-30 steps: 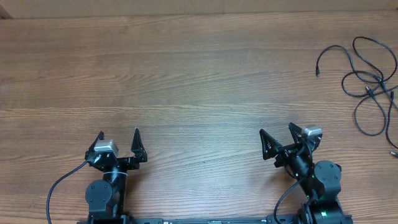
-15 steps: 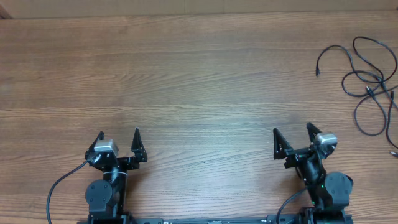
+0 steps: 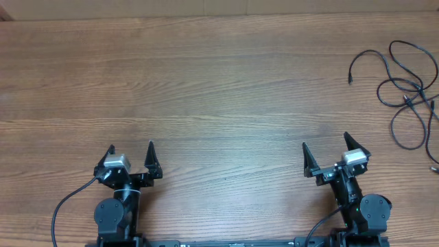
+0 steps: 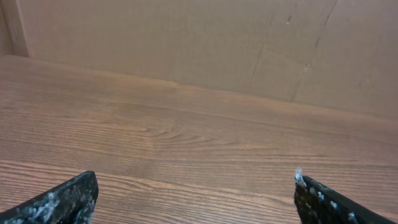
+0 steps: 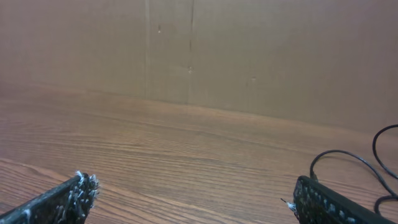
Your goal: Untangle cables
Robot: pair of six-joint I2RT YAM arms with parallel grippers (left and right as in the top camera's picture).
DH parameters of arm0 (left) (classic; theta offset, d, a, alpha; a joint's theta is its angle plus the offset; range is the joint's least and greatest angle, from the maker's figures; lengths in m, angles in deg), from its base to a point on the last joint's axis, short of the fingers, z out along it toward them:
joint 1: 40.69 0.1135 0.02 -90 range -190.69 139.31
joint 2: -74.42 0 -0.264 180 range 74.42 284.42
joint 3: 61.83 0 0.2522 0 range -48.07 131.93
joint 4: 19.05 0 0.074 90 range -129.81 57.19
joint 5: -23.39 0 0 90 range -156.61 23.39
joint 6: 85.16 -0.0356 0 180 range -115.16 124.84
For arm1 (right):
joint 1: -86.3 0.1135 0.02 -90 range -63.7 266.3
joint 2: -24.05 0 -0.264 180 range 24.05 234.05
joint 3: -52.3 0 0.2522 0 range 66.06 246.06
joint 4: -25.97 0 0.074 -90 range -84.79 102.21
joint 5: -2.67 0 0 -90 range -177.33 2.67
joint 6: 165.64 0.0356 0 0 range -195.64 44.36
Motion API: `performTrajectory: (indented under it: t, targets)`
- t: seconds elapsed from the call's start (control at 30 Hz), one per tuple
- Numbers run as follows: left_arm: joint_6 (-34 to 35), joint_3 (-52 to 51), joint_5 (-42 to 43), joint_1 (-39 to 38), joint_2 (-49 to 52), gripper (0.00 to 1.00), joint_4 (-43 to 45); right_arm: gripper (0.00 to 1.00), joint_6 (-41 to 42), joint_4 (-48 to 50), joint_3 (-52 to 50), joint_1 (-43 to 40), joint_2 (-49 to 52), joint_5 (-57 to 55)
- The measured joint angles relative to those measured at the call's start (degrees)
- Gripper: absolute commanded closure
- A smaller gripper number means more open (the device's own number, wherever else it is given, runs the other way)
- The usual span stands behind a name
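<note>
At the far right edge of the wooden table (image 3: 206, 82), the cables (image 3: 406, 100) lie in loose, overlapping black loops, well apart from both arms. The left gripper (image 3: 131, 146) and right gripper (image 3: 325, 140) sit at the near edge, jaws spread wide, grasping nothing. A brown cardboard wall (image 4: 186, 37) backs the table.

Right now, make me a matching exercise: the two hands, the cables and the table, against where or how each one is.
Things:
1. left hand
2. right hand
3. cables
4. table

Place or state:
A. black loose loops by the table's right edge
B. open and empty, near edge, left side
C. brown wood grain
D. open and empty, near edge, right side

Pairs: 1-B, 2-D, 3-A, 4-C
</note>
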Motion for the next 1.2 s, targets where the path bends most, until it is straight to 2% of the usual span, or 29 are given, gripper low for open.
performTrajectory:
  t: [1.2]
  targets:
    - [0.0,0.0,0.0,0.0,0.0,0.00,0.0,0.00,-1.4,0.0,0.0,-0.9,0.0,-0.2]
